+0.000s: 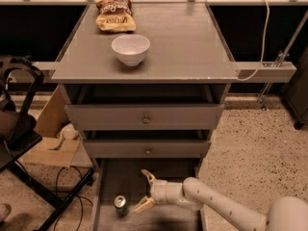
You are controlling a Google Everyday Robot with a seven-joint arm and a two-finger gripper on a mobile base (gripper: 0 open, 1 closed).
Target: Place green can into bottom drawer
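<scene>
The green can [121,204] stands upright in the open bottom drawer [108,182], near its left wall, with its silver top showing. My gripper [143,190] is inside the drawer just to the right of the can, fingers spread open and pointing left, not touching the can. One fingertip [146,175] is up toward the back, the other [138,209] is close beside the can. The white arm reaches in from the lower right.
Two upper drawers with round knobs [146,120] are closed above. On the cabinet top sit a white bowl [130,49] and a chip bag [114,14]. A dark chair [19,129], a cardboard box [50,138] and cables lie on the floor at left.
</scene>
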